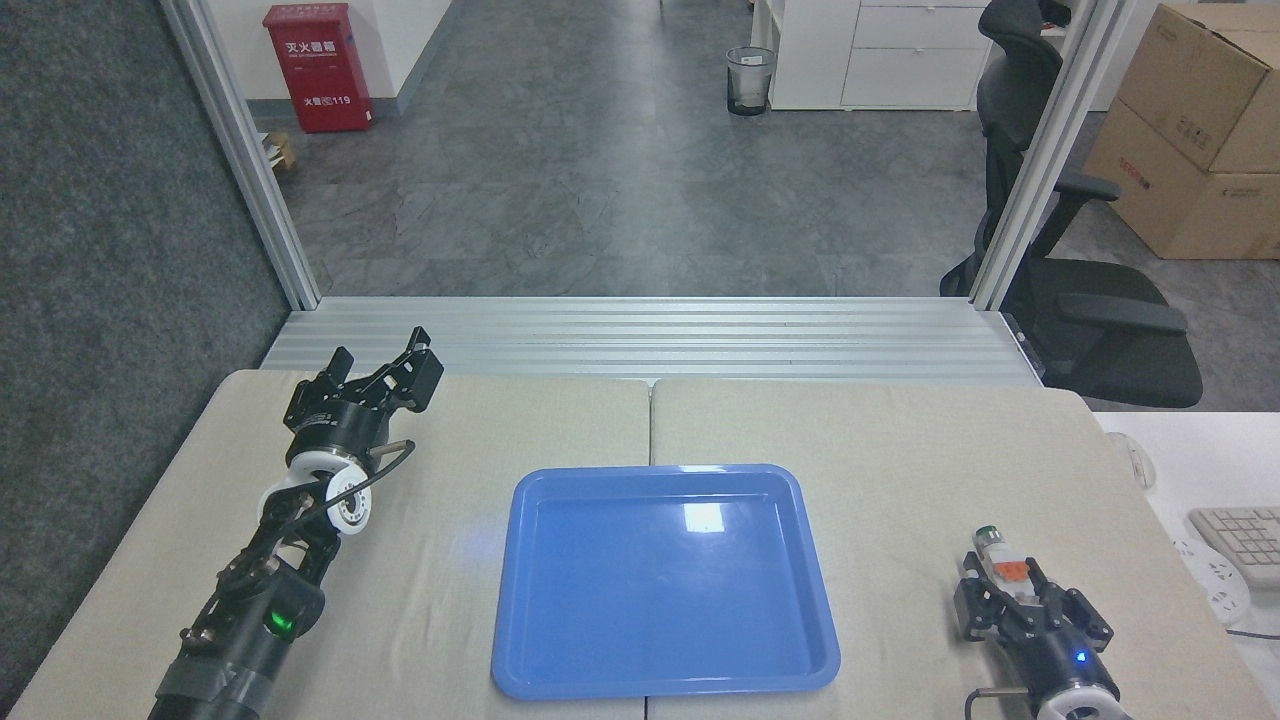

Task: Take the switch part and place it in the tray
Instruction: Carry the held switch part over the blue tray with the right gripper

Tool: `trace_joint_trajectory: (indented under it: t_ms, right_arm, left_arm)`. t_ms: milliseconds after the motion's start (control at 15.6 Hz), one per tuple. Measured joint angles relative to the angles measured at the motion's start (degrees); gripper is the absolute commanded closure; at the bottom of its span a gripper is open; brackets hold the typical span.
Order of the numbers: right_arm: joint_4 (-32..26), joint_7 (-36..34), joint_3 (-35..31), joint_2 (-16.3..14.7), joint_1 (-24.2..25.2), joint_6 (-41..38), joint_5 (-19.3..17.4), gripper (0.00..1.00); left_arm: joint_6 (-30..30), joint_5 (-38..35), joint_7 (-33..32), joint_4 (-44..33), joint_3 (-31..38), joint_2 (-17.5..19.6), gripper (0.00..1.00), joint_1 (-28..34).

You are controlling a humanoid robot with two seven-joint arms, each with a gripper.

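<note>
Item: switch part point(1003, 562), a small white block with an orange middle piece and a silver-and-dark cylinder tipped green, lying on the beige table cover point(900, 440) at about 4 o'clock from the scene's centre, well apart from the tray. Its green tip points toward 12 o'clock; its white near end sits between the fingers of the right gripper point(1020, 600). Item: right gripper, black, blue lamp lit, entering from 5 o'clock; jaws closed in around the part's white body, seemingly clamped on it, though true contact on both sides is too small to confirm. Item: tray point(815, 600), glossy blue, shallow, rounded corners, empty, at 6 o'clock of centre, to the 9 o'clock side of the part. Item: left gripper point(385, 375), at 9 o'clock, jaws parted and holding nothing, clear of the work. Step in hand, as judged: securing the grasp before lifting. Handling notes: squeeze on the flat white faces, not the round cylinder, which could roll or pivot out; confirm the part is seated deep between the fingers; lift straight up first so the cover is not dragged; then carry toward 9 o'clock, clearing the raised rim before lowering into the tray.
</note>
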Motion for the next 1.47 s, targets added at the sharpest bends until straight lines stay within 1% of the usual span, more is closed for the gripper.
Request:
trace_joint_trajectory:
  t_ms: [64,256,384,512,703,895,1087,1279,1471]
  right_arm:
    - [0.2,0.6,0.0,0.0,0.0,0.0,0.0,1.0]
    - [0.4,2.3,0.0,0.2,-0.3,0.3,0.0,1.0]
    - [-0.2,3.3,-0.1,0.2,-0.5,2.1,0.0,1.0]
    - [-2.2,4.8,-0.2,0.2,-1.0,3.7,0.0,1.0]
    - [-8.0,9.7,0.5,1.0,-3.5,5.1,0.8,1.0]
    - [-13.8,13.8,3.7,3.3,-5.6,5.6,5.0,1.0]
    - [-17.5,15.3,8.2,6.1,-6.1,5.6,9.9,1.0]
    - [-18.6,16.7,12.7,8.5,-5.6,5.4,14.7,1.0]
    - [-18.5,17.9,16.3,10.5,-5.3,4.8,17.7,1.0]
  left_arm:
    - [0.0,0.0,0.0,0.0,0.0,0.0,0.0,0.0]
    - [0.0,0.0,0.0,0.0,0.0,0.0,0.0,0.0]
    - [0.0,0.0,0.0,0.0,0.0,0.0,0.0,0.0]
    - [0.0,0.0,0.0,0.0,0.0,0.0,0.0,0.0]
    - [0.0,0.0,0.0,0.0,0.0,0.0,0.0,0.0]
    - [0.0,0.0,0.0,0.0,0.0,0.0,0.0,0.0]
    - [0.0,0.0,0.0,0.0,0.0,0.0,0.0,0.0]
    - [0.0,0.0,0.0,0.0,0.0,0.0,0.0,0.0]
    - [0.0,0.0,0.0,0.0,0.0,0.0,0.0,0.0]
